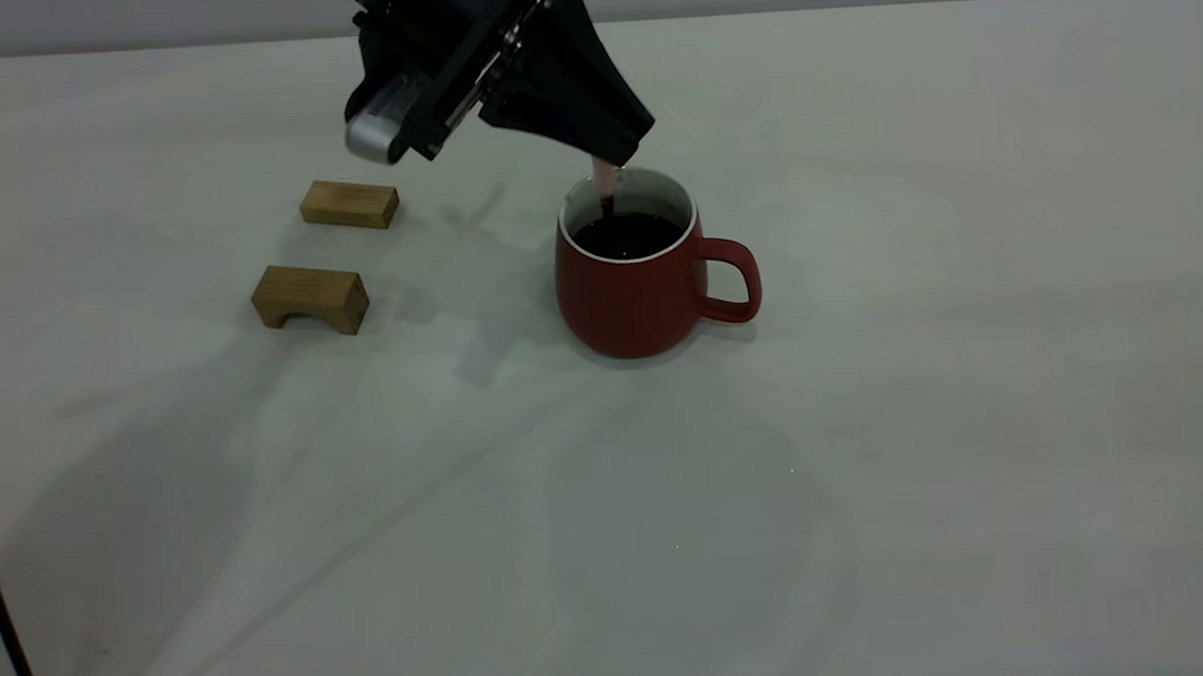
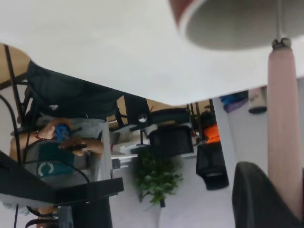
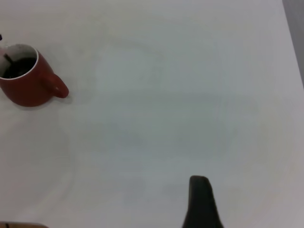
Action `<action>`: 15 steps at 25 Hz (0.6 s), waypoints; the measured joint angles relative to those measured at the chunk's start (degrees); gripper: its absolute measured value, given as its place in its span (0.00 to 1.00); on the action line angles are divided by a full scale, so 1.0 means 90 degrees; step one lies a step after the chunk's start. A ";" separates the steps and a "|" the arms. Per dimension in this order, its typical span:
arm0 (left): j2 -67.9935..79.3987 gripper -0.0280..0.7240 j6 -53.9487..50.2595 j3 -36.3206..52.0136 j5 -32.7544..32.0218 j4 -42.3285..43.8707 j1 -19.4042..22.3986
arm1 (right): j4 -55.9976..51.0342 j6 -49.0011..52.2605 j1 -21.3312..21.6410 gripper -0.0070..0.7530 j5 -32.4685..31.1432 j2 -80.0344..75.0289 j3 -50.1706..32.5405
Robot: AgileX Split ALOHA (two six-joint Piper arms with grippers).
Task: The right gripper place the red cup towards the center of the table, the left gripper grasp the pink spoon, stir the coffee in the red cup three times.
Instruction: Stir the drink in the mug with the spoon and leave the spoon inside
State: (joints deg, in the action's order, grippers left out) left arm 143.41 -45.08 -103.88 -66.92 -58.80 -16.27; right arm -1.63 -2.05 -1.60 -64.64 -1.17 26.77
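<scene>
Dark red rounded ceramic red cup [image 1: 640, 292] with white interior, standing upright near the middle of the plain off-white worktop [image 1: 964, 415], loop handle pointing to 3 o'clock in the exterior view. Filled with dark, almost black coffee [image 1: 626, 235]. Just above the rim at 11 o'clock, the black angular left gripper [image 1: 610, 163], fingers [image 2: 259, 199] clamped together on the pale pink handle of the slim pink spoon [image 1: 606, 183]. Spoon near upright, grey metal neck dipping into the liquid by the back wall of the cup; bowl hidden below the surface.

Stirring apparently under way. For a clean stir: small slow circles, spoon kept upright, bowl kept below the surface and off the cup wall, so as not to tip the cup or splash. No way to judge from here how many turns are done.

Right gripper [image 3: 202, 204] well away from the cup, parked at about 4 o'clock of it in its own wrist view; only one dark finger showing, so open or closed impossible to tell.

Two small light wooden blocks [image 1: 350, 204] [image 1: 311, 298] at 9 to 10 o'clock of the cup, well apart from it, clear of the stirring path. Nothing else close to the cup.
</scene>
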 joint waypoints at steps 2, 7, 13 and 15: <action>0.0011 0.22 0.0185 -0.0012 0.0000 -0.0235 -0.0064 | 0.0000 0.0000 0.0000 0.78 0.0000 0.0000 0.0000; 0.0137 0.22 -0.0215 -0.0011 0.0000 -0.0073 -0.0244 | 0.0000 0.0000 0.0000 0.78 0.0000 0.0000 0.0000; 0.0058 0.21 -0.0680 -0.0274 0.0000 0.0514 -0.0162 | 0.0000 0.0000 0.0000 0.78 0.0000 0.0000 0.0000; 0.0058 0.21 -0.0615 -0.0389 0.0000 0.0589 -0.0126 | 0.0000 0.0000 0.0000 0.78 0.0000 0.0000 0.0000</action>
State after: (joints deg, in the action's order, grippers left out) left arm 143.93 -50.61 -107.38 -66.92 -53.50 -17.41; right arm -1.63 -2.05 -1.60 -64.64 -1.17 26.77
